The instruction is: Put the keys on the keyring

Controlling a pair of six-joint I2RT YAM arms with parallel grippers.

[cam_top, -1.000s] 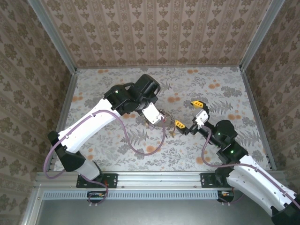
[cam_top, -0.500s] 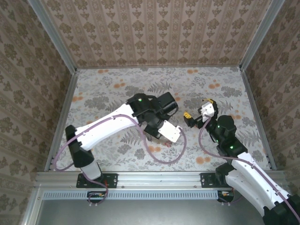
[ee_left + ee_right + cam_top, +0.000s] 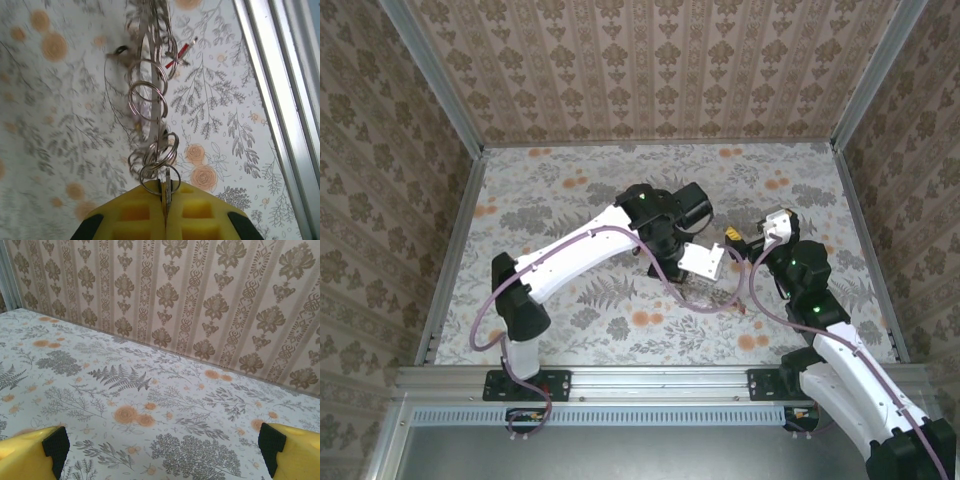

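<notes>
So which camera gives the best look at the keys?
The left wrist view: the keys fill the frame close up as a bunch with rings, pinched in the shut left gripper. The top external view gives them as a faint speck beside that gripper. The right wrist camera faces the table and wall.

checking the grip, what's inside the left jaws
A small ring and a thin metal edge are pinched there, more rings strung beyond. Anything deeper between the pads is hidden.
</notes>
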